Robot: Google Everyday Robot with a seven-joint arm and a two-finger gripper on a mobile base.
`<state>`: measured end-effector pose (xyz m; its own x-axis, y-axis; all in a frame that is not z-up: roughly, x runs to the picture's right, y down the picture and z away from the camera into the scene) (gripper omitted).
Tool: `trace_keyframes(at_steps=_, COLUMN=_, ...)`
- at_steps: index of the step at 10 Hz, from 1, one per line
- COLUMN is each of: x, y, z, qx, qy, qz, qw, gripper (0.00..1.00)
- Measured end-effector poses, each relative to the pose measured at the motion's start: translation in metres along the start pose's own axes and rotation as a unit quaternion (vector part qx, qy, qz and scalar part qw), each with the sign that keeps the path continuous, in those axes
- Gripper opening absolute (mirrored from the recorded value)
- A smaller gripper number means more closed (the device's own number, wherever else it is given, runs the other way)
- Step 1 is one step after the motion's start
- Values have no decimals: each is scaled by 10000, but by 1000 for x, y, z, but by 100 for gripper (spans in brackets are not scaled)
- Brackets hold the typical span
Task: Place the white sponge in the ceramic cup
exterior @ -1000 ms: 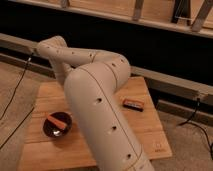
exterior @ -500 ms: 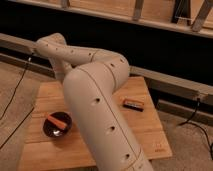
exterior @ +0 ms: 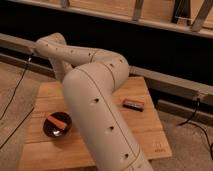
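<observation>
My large cream arm fills the middle of the camera view and folds back over the wooden table. My gripper does not show; it is behind the arm or out of view. The white sponge and the ceramic cup are both hidden or out of view.
A dark round bowl with an orange piece in it stands at the table's front left. A dark brown-orange bar lies at the right of the arm. Cables run on the floor at left and right. A dark wall with rails is behind.
</observation>
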<state>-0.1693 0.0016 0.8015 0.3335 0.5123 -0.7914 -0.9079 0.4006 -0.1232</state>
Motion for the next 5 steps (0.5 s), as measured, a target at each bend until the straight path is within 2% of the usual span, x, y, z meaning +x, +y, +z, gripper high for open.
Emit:
trace_keyframes(at_steps=1, x=-13, y=-1, z=2, qx=121, qy=-170, qz=107, qw=9997, gripper=0)
trace_keyframes(at_steps=3, x=-27, y=-1, z=7, qx=221, qy=-364, qz=279, qw=9987, gripper=0)
trace_keyframes(at_steps=5, x=-30, y=0, z=9, qx=237, qy=-422, qz=360, qw=9982, gripper=0)
